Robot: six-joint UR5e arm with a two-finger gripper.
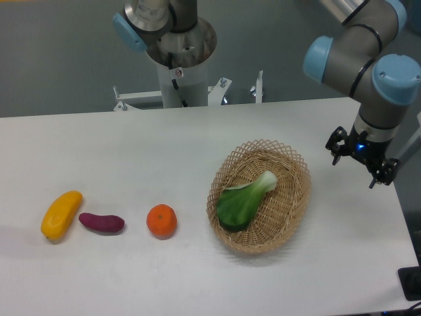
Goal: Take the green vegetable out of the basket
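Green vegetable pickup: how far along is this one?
Nothing done yet. The vegetable lies in the basket, untouched. The gripper hangs beside the basket, near the table's edge, holding nothing; its jaws are open. Left: move over the basket, descend, grasp, lift.

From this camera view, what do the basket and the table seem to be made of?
The basket: woven wicker or similar plant fibre, tan and matte, with visible strands and a looped open rim. The table: a smooth white top, probably laminate or painted board; the view leaves this open.
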